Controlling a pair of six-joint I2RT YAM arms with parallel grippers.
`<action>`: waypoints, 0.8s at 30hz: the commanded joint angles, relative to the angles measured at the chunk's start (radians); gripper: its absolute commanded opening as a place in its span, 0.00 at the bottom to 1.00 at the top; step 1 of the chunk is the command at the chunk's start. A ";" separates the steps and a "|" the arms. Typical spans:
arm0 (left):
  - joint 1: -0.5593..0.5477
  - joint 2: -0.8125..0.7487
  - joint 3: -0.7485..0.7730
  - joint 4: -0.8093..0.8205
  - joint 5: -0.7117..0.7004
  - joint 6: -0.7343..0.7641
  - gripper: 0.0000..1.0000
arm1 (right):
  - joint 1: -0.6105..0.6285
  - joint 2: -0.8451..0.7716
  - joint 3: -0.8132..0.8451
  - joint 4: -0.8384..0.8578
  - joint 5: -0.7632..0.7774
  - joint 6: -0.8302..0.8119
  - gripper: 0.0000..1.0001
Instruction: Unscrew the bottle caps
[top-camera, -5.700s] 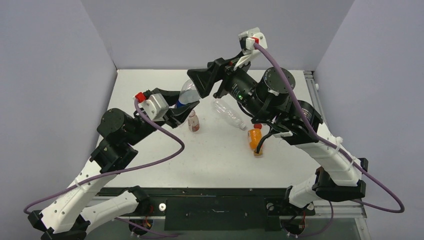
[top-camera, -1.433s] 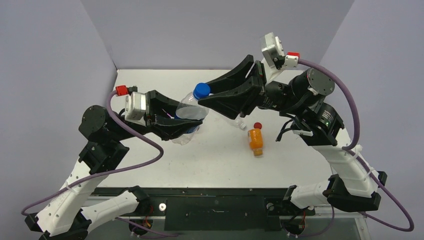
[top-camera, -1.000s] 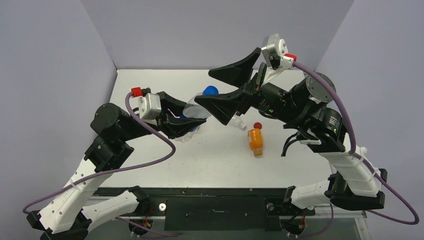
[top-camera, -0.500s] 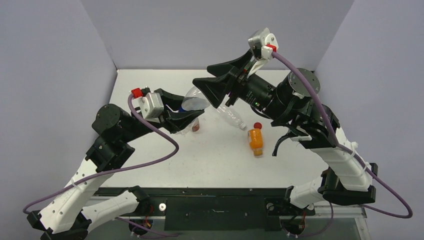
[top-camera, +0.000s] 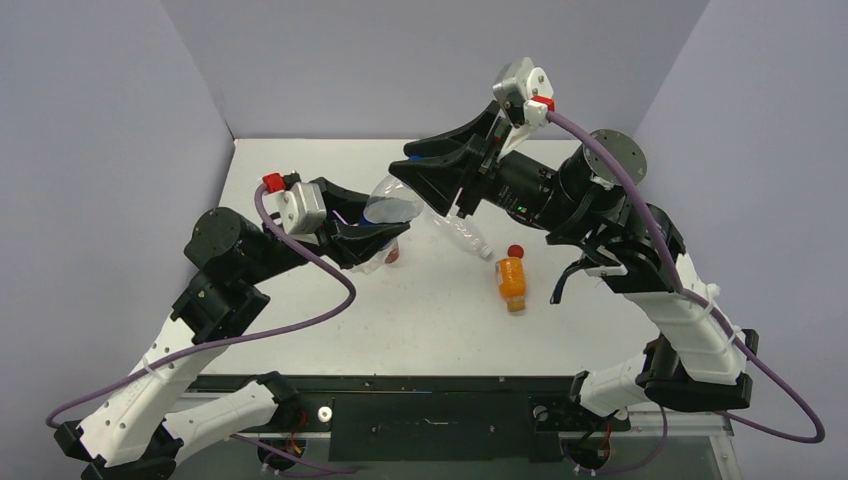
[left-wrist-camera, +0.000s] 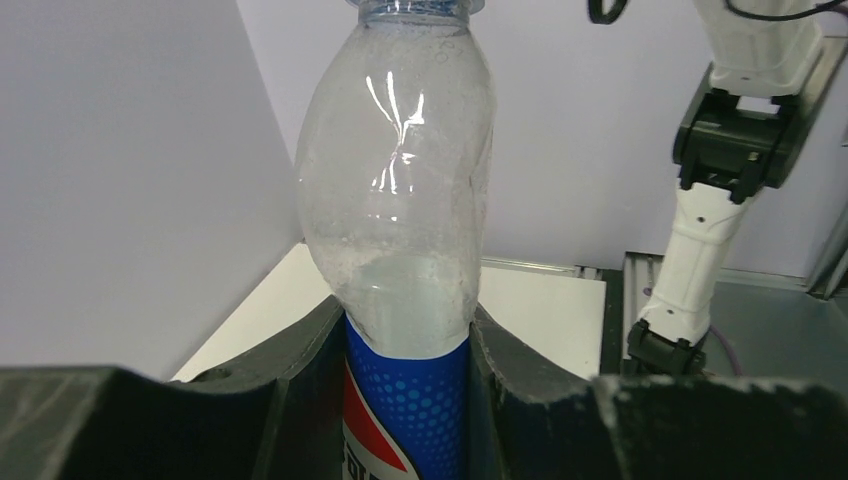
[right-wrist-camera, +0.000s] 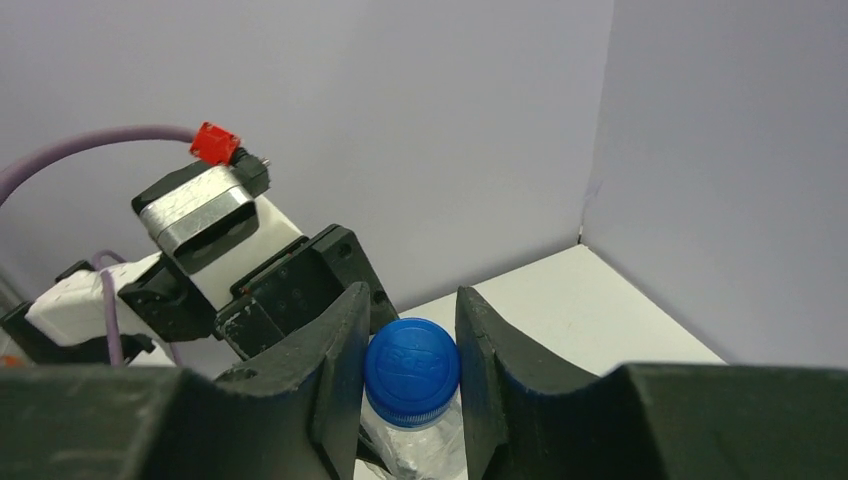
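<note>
**Lilac-grey walls (top-camera: 400, 60), white table (top-camera: 420, 330): two grips on one bottle**

Jaws of the right gripper (right-wrist-camera: 412, 385) were clamped on the blue cap (right-wrist-camera: 411, 370), one finger on each side. Jaws of the left gripper (left-wrist-camera: 405, 345) were shut on the Pepsi bottle (left-wrist-camera: 400, 200) at the top of its blue label. Only the right wrist view showed the cap plainly; the left wrist view ended at the bottle's neck. Overhead alone showed a clear unlabelled bottle (top-camera: 460, 235) lying on the table, and an orange bottle (top-camera: 511, 281) just beside a red cap (top-camera: 515, 251).

Bright, even light; glare streaks the bottle (left-wrist-camera: 400, 200); soft shadows.
</note>
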 joint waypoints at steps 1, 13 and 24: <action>0.000 -0.003 0.035 0.051 0.112 -0.091 0.00 | -0.053 -0.035 0.026 -0.014 -0.328 -0.040 0.00; 0.002 0.032 0.098 -0.032 0.372 -0.177 0.00 | -0.217 -0.051 -0.018 0.148 -0.755 0.085 0.00; 0.012 0.007 0.045 -0.048 0.373 -0.139 0.00 | -0.288 -0.126 -0.031 0.175 -0.699 0.103 0.00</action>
